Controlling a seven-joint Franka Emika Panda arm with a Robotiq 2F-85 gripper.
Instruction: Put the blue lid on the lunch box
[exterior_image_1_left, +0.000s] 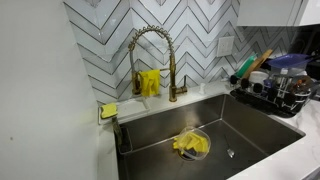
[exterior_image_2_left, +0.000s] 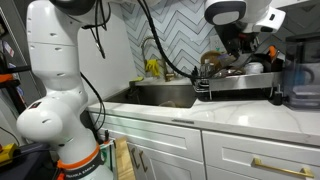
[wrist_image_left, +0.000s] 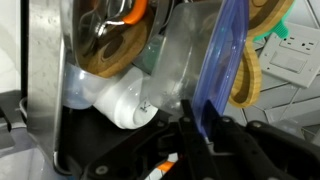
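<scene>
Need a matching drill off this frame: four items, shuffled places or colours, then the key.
1 faucet
2 sponge
3 clear bowl
4 blue lid

A inside the sink basin
B tilted at the dish rack
C brass coloured
D yellow, on the sink's rim

Pairs: 1-C, 2-D, 3-A, 4-B

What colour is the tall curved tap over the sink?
Brassy gold; the tap shows best in an exterior view.
</scene>
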